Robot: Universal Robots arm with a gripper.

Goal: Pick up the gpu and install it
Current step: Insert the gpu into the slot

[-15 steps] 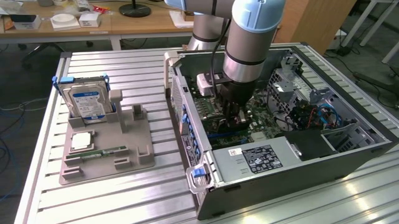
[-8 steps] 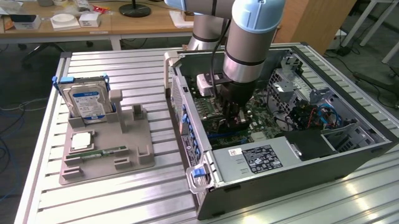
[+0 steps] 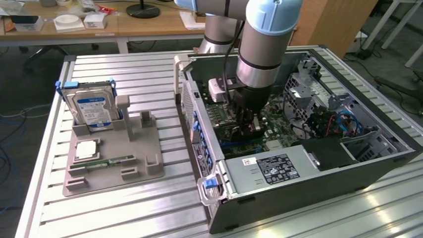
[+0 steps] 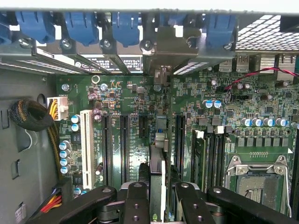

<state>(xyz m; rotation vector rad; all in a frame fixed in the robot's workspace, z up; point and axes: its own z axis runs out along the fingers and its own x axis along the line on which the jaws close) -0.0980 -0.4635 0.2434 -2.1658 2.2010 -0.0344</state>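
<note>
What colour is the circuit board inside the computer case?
Green, clearest in the wrist view: motherboard.

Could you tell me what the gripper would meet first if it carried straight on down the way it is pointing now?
Probably the motherboard. The gripper points down into the open computer case, shut on the gpu, held edge-on. The card's lower edge would likely reach an expansion slot first, though the remaining gap is hard to judge.

my exterior view looks down from high, well back; my wrist view hangs close over the motherboard, shared inside the open computer case.
</note>
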